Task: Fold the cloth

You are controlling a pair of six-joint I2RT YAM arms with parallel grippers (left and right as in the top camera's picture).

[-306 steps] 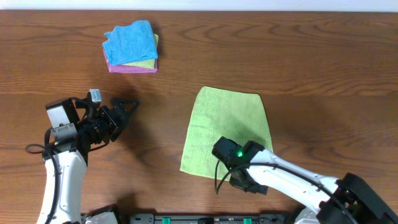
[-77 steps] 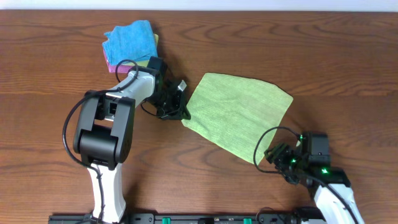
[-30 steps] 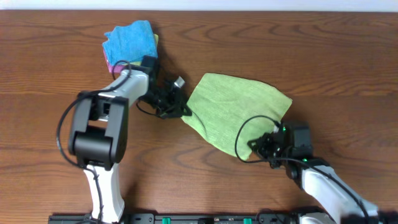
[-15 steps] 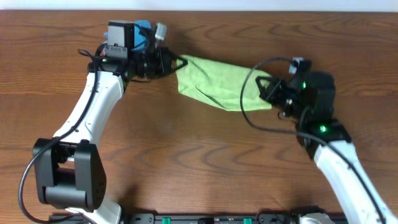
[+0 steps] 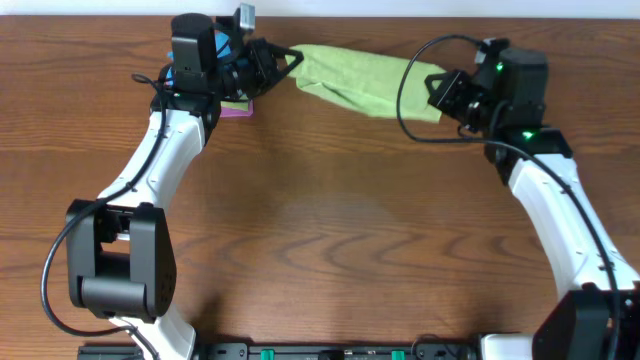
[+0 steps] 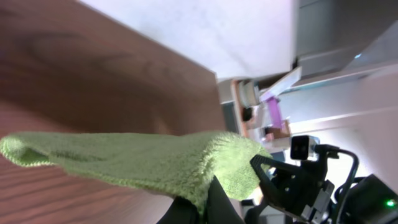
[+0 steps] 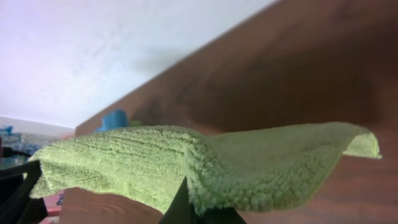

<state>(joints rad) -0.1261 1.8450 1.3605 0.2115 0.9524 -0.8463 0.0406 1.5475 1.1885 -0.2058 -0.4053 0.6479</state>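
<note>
Wood table [image 5: 320, 200], green cloth [image 5: 360, 75] top centre of overhead view, lifted and slung btw both arms, L gripper [image 5: 290, 58] fingers pinching its left end, R gripper [image 5: 440, 95] fingers pinching its right end, cloth stack [image 5: 238, 109] upper left, mostly hidden under L arm.

Lime-green cloth [image 5: 360, 80]; brown, wood-grained table [image 5: 330, 230]; half-hidden stack [image 5: 238, 109] seemingly blue over pink.
</note>
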